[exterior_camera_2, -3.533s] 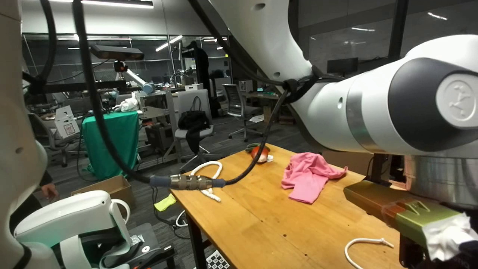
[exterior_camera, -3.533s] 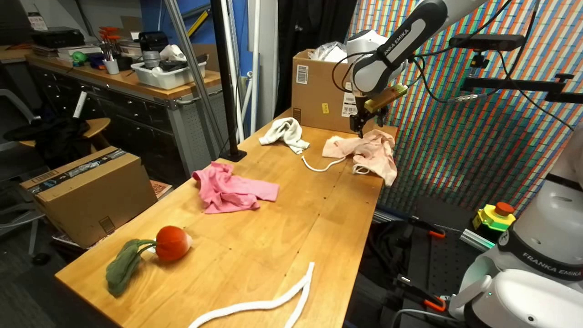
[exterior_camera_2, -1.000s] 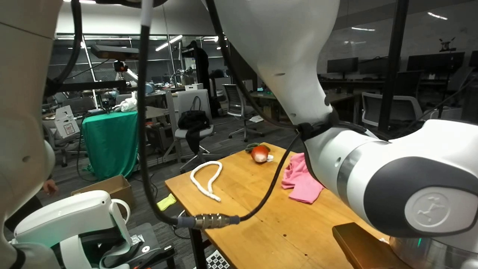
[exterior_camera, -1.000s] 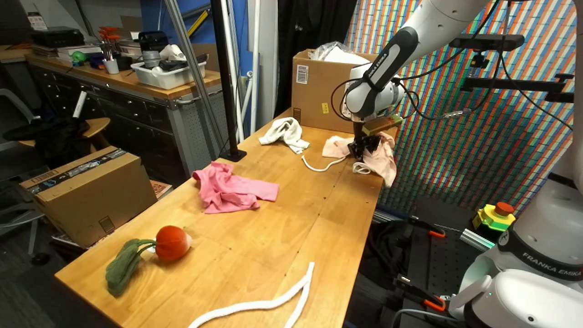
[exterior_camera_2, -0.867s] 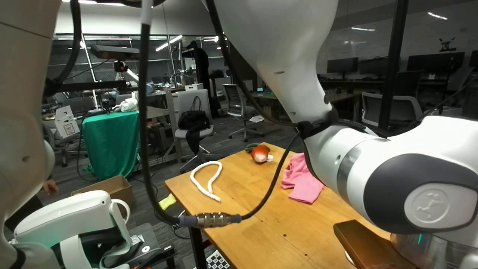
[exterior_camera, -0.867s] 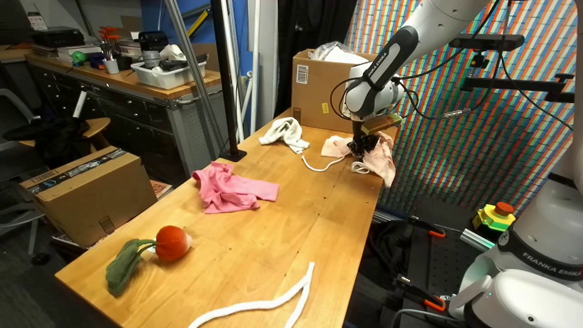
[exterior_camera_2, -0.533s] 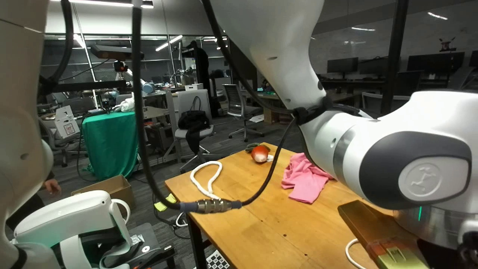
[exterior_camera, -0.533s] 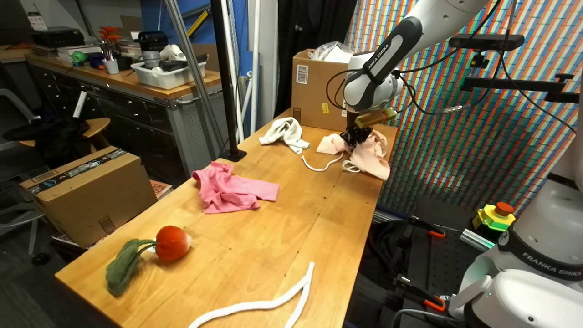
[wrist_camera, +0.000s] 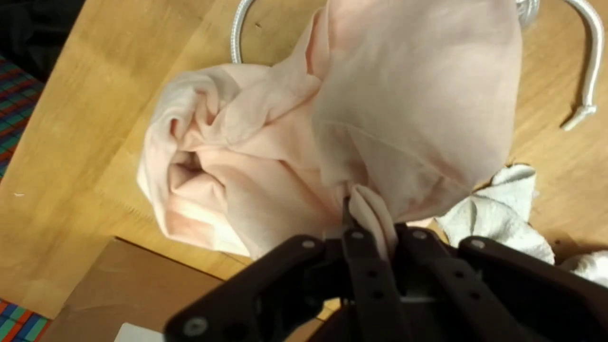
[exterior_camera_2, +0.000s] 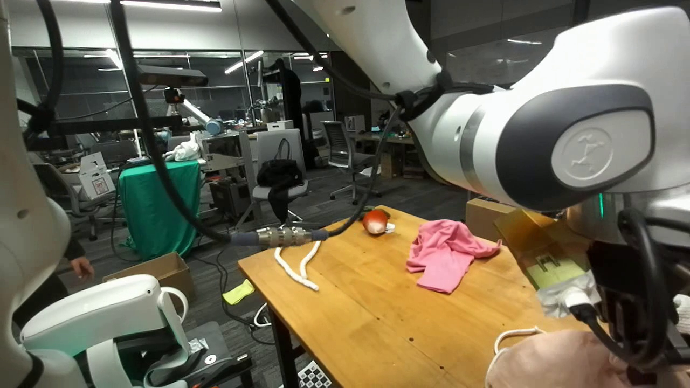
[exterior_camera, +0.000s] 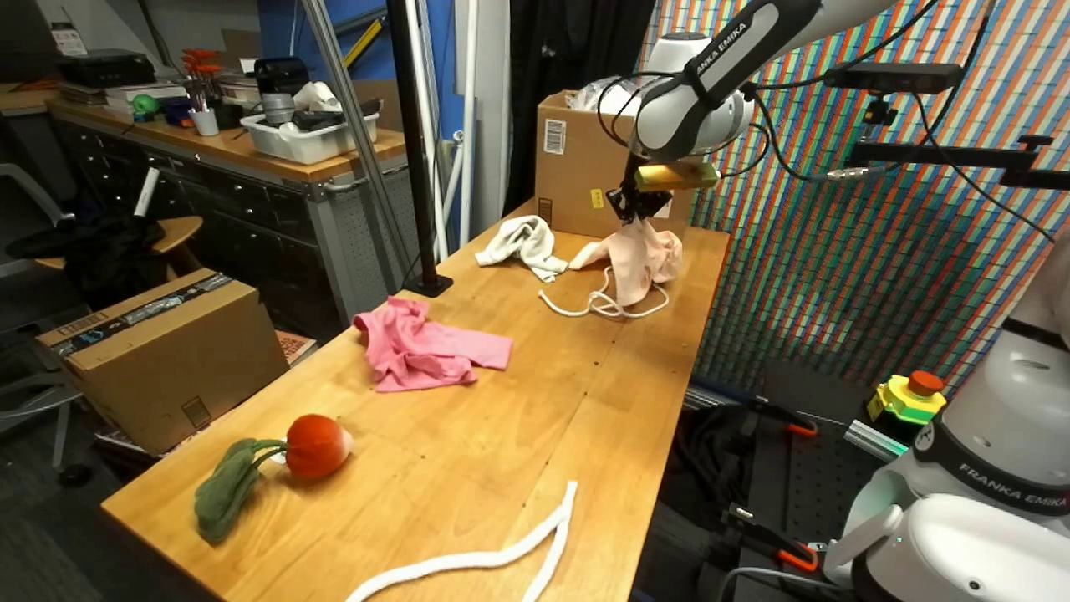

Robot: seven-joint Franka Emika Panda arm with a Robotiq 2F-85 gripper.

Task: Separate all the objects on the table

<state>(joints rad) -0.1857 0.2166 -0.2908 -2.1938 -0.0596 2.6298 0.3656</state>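
Note:
My gripper (wrist_camera: 373, 216) is shut on a fold of the pale peach cloth (wrist_camera: 418, 104), its middle lifted above the table (exterior_camera: 501, 435). Lower folds appear to rest on the wood. A white cord (exterior_camera: 577, 313) trails from under it. The off-white cloth (exterior_camera: 522, 241) lies close beside the peach cloth's edge; whether they touch I cannot tell. Apart from these, the bright pink cloth (exterior_camera: 422, 355) lies crumpled mid-table. Toward the far end from the gripper are the red ball with green leafy stem (exterior_camera: 314, 447) and a thick white rope (exterior_camera: 468, 562).
A large cardboard box (exterior_camera: 577, 167) stands at the table end right behind the gripper. A black post (exterior_camera: 428, 280) rises from the table's edge near the pink cloth. The robot base (exterior_camera: 995, 418) is beyond the opposite edge.
My gripper came down on the peach cloth, closed on it and rose, shifting toward the off-white cloth. The peach cloth and its cord were pulled along; the other objects stayed put.

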